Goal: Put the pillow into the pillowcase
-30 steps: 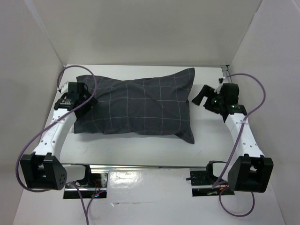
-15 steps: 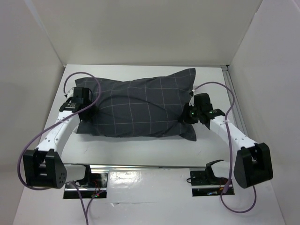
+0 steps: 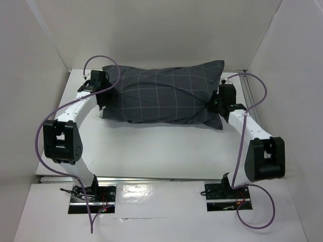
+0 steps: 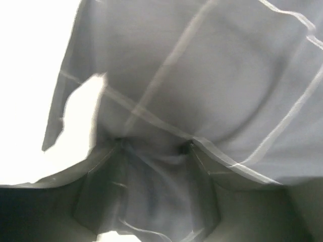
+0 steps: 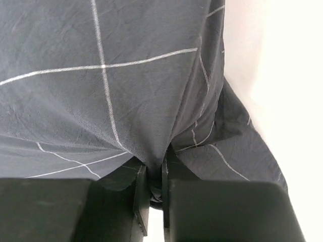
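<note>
The pillowcase is dark grey with pale grid lines, puffed full, and lies crosswise at the back of the table. The pillow is hidden inside the fabric. My left gripper is at the case's left end. In the left wrist view its jaws are shut on a thick bunch of the checked cloth. My right gripper is at the right end. The right wrist view shows its jaws shut on a thin fold of the pillowcase.
White walls enclose the white table on the left, back and right. A metal rail runs along the right edge beside the right arm. Purple cables loop over both arms. The arm bases stand at the near edge.
Both grippers came in to the pillowcase's ends and closed on the cloth. The filled case has moved away from the arms toward the back wall, both arms stretched out further.
</note>
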Tool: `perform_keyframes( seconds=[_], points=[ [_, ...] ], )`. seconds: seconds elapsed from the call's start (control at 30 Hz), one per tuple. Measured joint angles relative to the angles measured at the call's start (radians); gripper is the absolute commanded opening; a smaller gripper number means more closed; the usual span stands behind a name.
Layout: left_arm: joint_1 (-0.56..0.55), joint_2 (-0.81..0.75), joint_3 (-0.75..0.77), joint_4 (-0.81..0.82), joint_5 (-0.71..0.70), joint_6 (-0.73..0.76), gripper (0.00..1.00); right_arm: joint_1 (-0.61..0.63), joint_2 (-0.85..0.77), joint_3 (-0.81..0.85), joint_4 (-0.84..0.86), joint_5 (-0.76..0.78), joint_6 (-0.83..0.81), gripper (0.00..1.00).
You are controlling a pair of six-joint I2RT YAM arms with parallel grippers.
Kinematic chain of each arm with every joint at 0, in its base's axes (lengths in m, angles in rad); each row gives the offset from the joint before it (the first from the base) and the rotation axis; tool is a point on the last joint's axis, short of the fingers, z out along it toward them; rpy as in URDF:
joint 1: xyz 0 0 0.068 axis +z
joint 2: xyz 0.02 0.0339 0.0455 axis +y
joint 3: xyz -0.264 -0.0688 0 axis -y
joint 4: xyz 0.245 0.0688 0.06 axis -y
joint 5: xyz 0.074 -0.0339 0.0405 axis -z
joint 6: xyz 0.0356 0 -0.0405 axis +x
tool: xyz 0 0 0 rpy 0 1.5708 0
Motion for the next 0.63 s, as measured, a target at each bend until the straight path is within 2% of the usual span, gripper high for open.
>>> perform_keyframes(
  seconds=[0.03,0.07,0.1,0.13,0.23,0.33,0.43,0.63],
  points=[
    [0.0,-0.002,0.005,-0.005,-0.01,0.013,0.99,-0.006,0.004,0.008,-0.003,0.004,-0.01,0.39],
    [0.002,-0.011,0.006,-0.015,-0.024,0.018,1.0,-0.011,0.004,0.014,-0.01,0.009,-0.026,0.56],
    [0.004,-0.024,0.008,-0.031,-0.042,0.017,1.0,-0.015,0.002,0.022,-0.017,0.017,-0.035,0.81],
    [0.006,-0.037,0.011,-0.048,-0.061,0.016,1.0,-0.018,-0.002,0.032,-0.025,0.023,-0.044,1.0],
    [0.011,-0.095,0.064,-0.144,-0.134,0.018,1.0,-0.024,-0.036,0.069,-0.062,0.053,-0.064,1.0],
    [0.013,-0.149,0.192,-0.238,-0.208,0.019,1.0,-0.027,-0.111,0.103,-0.085,0.063,-0.066,1.0],
    [0.014,-0.242,0.289,-0.257,-0.259,0.026,1.0,-0.032,-0.203,0.155,-0.1,0.056,-0.072,1.0],
    [0.015,-0.469,0.208,-0.245,-0.264,0.061,1.0,-0.034,-0.34,0.165,-0.097,-0.018,-0.109,1.0]
  ],
)
